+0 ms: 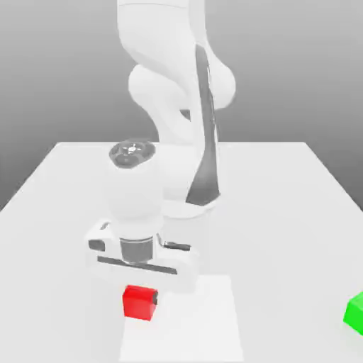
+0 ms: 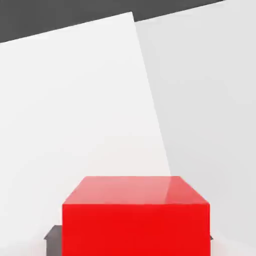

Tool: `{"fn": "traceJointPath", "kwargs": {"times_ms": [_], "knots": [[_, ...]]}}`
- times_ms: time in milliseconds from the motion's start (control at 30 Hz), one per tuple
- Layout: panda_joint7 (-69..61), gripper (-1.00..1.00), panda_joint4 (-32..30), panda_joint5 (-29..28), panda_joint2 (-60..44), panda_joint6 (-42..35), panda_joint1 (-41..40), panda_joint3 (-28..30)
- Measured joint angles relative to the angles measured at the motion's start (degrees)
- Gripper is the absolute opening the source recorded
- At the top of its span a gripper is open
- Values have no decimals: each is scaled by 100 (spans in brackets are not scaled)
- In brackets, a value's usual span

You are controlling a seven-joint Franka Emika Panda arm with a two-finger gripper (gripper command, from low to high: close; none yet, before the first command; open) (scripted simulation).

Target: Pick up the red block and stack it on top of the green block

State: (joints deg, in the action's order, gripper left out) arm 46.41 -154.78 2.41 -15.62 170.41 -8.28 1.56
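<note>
Grey, plain background stands behind a white desk (image 1: pixel 283 213) that carries the two cubes. On this desk, near the front edge, sits the red block (image 1: pixel 139 302), on a slightly brighter patch of the surface. Directly over it hangs the end effector (image 1: pixel 140 287), lowered so that its white body nearly touches the top of the cube. In the hand view the red block (image 2: pixel 135 220) is very close, with dark finger parts (image 2: pixel 52 235) showing at both of its lower sides, so the fingers seem to stand around it. Whether they already press on it I cannot tell; the block looks to rest on the desk.

My judgement is that the task is at the grasp step: nothing is lifted yet, and lifting, carrying and stacking are all left. The green block (image 1: pixel 356 312) waits well apart, at the exterior view's right edge.

The exterior view gives the arm and both cubes; the hand view gives the close relation of fingers and red cube.
</note>
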Motion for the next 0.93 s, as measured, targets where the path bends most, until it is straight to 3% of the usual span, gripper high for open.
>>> {"fn": "traceJointPath", "kwargs": {"times_ms": [233, 633, 767, 800, 933], "knots": [[133, -100, -162, -194, 1167, -1006, 34, 56], [-805, -100, 1647, -830, 468, -2209, 2017, -1663], [-822, -100, 2273, -1388, -357, -2056, 2692, -1917], [-757, 100, 2341, -1532, -591, -1900, 2818, -1849], [-757, 100, 2340, -1531, -591, -1900, 2818, -1849]]}}
